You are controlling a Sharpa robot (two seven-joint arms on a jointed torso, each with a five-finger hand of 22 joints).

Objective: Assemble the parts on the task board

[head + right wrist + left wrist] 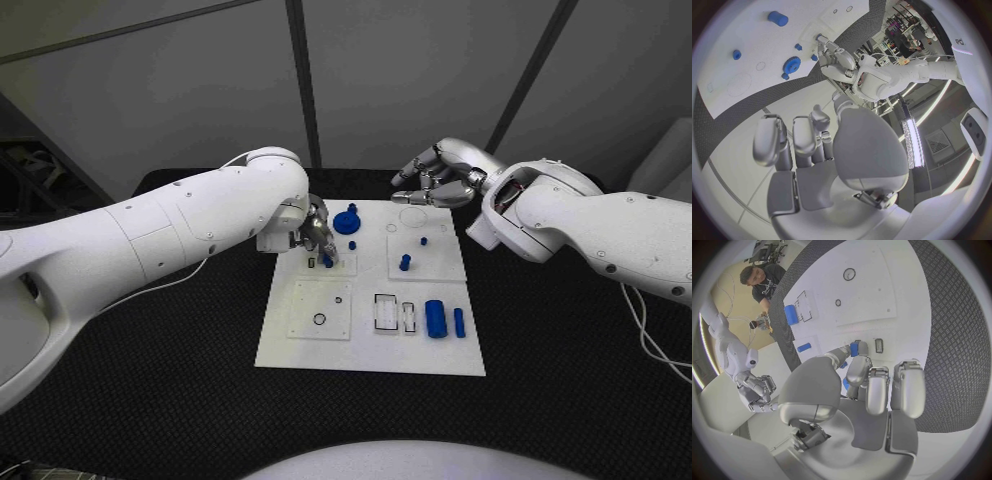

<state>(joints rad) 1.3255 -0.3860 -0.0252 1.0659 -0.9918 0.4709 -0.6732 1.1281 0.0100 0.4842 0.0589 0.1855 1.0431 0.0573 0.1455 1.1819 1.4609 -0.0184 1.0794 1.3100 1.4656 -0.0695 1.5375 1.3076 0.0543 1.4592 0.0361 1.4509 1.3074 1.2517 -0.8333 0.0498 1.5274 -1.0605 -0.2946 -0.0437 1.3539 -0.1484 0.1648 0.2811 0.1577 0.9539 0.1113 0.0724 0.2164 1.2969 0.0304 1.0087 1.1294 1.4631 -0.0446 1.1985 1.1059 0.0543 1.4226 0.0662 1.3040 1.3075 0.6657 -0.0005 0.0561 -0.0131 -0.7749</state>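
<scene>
The white task board [368, 355] lies in the middle of the black table. My left hand [307, 235] hovers over its near-left upper part and pinches a small blue part [856, 348] between thumb and a finger, just beside a small dark slot [879, 345]. A blue gear [346, 220] stands close to that hand. My right hand [440, 180] hangs above the board's far edge, fingers curled in and holding nothing. A blue peg [405, 263], a thick blue cylinder [436, 318] and a thin blue bar [460, 321] sit on the board.
A black ring [319, 320] lies on a square plate at the board's near left. Rectangular slots [387, 312] sit beside the cylinder. Black table [159, 400] surrounds the board on all sides.
</scene>
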